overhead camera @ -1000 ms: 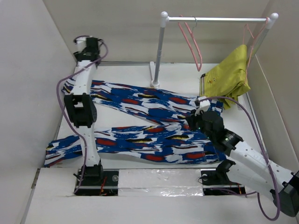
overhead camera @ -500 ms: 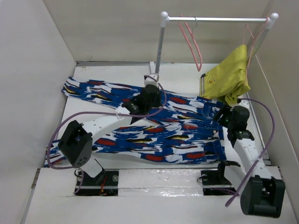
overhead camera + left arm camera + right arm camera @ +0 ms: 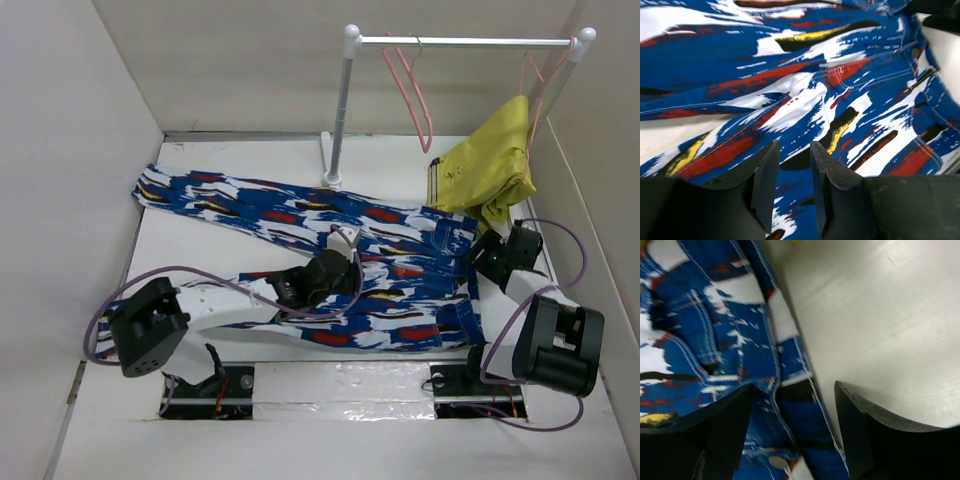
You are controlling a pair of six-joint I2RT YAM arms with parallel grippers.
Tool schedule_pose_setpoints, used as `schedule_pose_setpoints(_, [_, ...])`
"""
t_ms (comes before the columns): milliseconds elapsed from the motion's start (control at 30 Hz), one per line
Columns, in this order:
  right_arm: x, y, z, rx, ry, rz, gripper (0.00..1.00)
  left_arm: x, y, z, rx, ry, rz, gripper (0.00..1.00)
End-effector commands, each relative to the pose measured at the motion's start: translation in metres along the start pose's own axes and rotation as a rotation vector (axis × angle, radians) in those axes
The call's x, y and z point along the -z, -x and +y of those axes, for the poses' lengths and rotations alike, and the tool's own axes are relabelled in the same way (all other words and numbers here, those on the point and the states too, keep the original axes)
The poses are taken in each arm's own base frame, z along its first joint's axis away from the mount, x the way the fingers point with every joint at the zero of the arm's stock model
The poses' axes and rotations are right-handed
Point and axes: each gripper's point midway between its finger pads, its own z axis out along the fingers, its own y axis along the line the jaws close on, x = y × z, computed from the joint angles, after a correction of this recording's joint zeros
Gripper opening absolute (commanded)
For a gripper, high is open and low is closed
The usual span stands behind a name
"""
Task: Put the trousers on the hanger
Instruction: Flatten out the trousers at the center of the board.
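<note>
The trousers [image 3: 300, 215], bright blue with white, red, yellow and black splashes, lie spread flat on the table, legs to the left and waist to the right. The hanger [image 3: 412, 95], thin and pink, hangs bare on the rail. My left gripper [image 3: 350, 260] hovers low over the trousers' [image 3: 805, 75] middle. In the left wrist view the left gripper [image 3: 793, 147] is open by a narrow gap with only fabric beneath it. My right gripper [image 3: 480, 258] is at the waist's right edge. It [image 3: 794, 390] is open wide, straddling the waistband [image 3: 790, 370].
A white rail [image 3: 470, 42] on a post [image 3: 340, 110] stands at the back. A yellow-green garment [image 3: 490, 165] hangs from a second pink hanger [image 3: 540, 75] at its right end. White walls enclose the table [image 3: 250, 160] on three sides.
My left arm swung from the far left to the rail post, then came down to the trousers' middle. My right arm drew back to the waist's right edge and its jaws spread wider.
</note>
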Motion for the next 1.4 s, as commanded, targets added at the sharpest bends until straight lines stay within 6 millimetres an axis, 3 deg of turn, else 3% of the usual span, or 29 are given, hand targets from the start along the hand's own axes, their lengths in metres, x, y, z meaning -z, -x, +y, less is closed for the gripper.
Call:
schedule_pose_setpoints(0, [-0.009, 0.001, 0.014, -0.037, 0.092, 0.029, 0.65, 0.018, 0.041, -0.007, 0.036, -0.058, -0.174, 0.29])
schedule_pose_setpoints(67, [-0.009, 0.001, 0.014, -0.056, 0.093, 0.017, 0.49, 0.024, 0.045, -0.003, 0.031, -0.052, -0.197, 0.29])
schedule_pose_setpoints(133, [-0.006, 0.003, 0.014, -0.082, 0.098, -0.003, 0.19, 0.026, 0.045, -0.001, 0.025, -0.050, -0.206, 0.29])
schedule_pose_setpoints(233, [-0.001, 0.015, 0.011, -0.095, 0.076, -0.050, 0.00, 0.027, 0.045, 0.001, 0.029, -0.058, -0.202, 0.29])
schedule_pose_setpoints(400, [0.012, 0.037, -0.019, -0.134, -0.051, -0.135, 0.00, 0.028, 0.039, 0.003, 0.029, -0.051, -0.182, 0.29])
schedule_pose_setpoints(567, [0.033, 0.058, -0.069, -0.190, -0.256, -0.212, 0.00, 0.033, 0.042, 0.008, 0.034, -0.028, -0.193, 0.29])
schedule_pose_setpoints(600, [0.035, 0.071, -0.073, -0.204, -0.266, -0.235, 0.00, 0.033, 0.042, 0.014, 0.043, -0.014, -0.193, 0.29])
schedule_pose_setpoints(700, [0.037, 0.082, -0.081, -0.221, -0.317, -0.270, 0.00, 0.033, 0.043, 0.017, 0.051, -0.007, -0.197, 0.29])
schedule_pose_setpoints(767, [0.039, 0.102, -0.081, -0.224, -0.334, -0.311, 0.11, 0.032, 0.044, 0.023, 0.060, 0.006, -0.198, 0.32])
schedule_pose_setpoints(800, [0.037, 0.106, -0.075, -0.220, -0.305, -0.306, 0.27, 0.031, 0.045, 0.030, 0.077, 0.026, -0.206, 0.32])
schedule_pose_setpoints(833, [0.034, 0.108, -0.065, -0.202, -0.272, -0.297, 0.59, 0.030, 0.044, 0.034, 0.083, 0.038, -0.204, 0.33])
schedule_pose_setpoints(867, [0.035, 0.110, -0.055, -0.177, -0.255, -0.281, 0.71, 0.029, 0.045, 0.039, 0.092, 0.053, -0.208, 0.33])
schedule_pose_setpoints(933, [0.035, 0.098, -0.025, -0.100, -0.197, -0.246, 0.83, 0.027, 0.047, 0.062, 0.133, 0.122, -0.215, 0.33])
schedule_pose_setpoints(967, [0.044, 0.093, -0.012, -0.065, -0.164, -0.266, 0.82, 0.029, 0.049, 0.071, 0.151, 0.149, -0.222, 0.33])
schedule_pose_setpoints(1000, [0.049, 0.086, -0.001, -0.032, -0.135, -0.272, 0.82, 0.031, 0.047, 0.086, 0.171, 0.205, -0.219, 0.33])
schedule_pose_setpoints(1033, [0.053, 0.073, 0.021, 0.022, -0.077, -0.262, 0.73, 0.033, 0.049, 0.104, 0.222, 0.257, -0.232, 0.33])
schedule_pose_setpoints(1100, [0.069, 0.048, 0.040, 0.087, 0.020, -0.269, 0.59, 0.043, 0.051, 0.131, 0.275, 0.353, -0.260, 0.33])
schedule_pose_setpoints(1167, [0.080, 0.025, 0.067, 0.182, 0.149, -0.250, 0.17, 0.060, 0.039, 0.173, 0.454, 0.530, -0.279, 0.34])
schedule_pose_setpoints(1200, [0.089, 0.010, 0.083, 0.223, 0.258, -0.242, 0.08, 0.075, 0.025, 0.199, 0.490, 0.665, -0.272, 0.35])
schedule_pose_setpoints(1233, [0.095, -0.005, 0.102, 0.268, 0.348, -0.220, 0.00, 0.083, 0.023, 0.217, 0.567, 0.726, -0.294, 0.37])
schedule_pose_setpoints(1267, [0.099, -0.021, 0.111, 0.295, 0.416, -0.194, 0.00, 0.088, 0.012, 0.227, 0.584, 0.768, -0.267, 0.39])
schedule_pose_setpoints(1367, [0.107, -0.046, 0.147, 0.359, 0.574, -0.150, 0.00, 0.095, 0.006, 0.253, 0.683, 0.818, -0.279, 0.39])
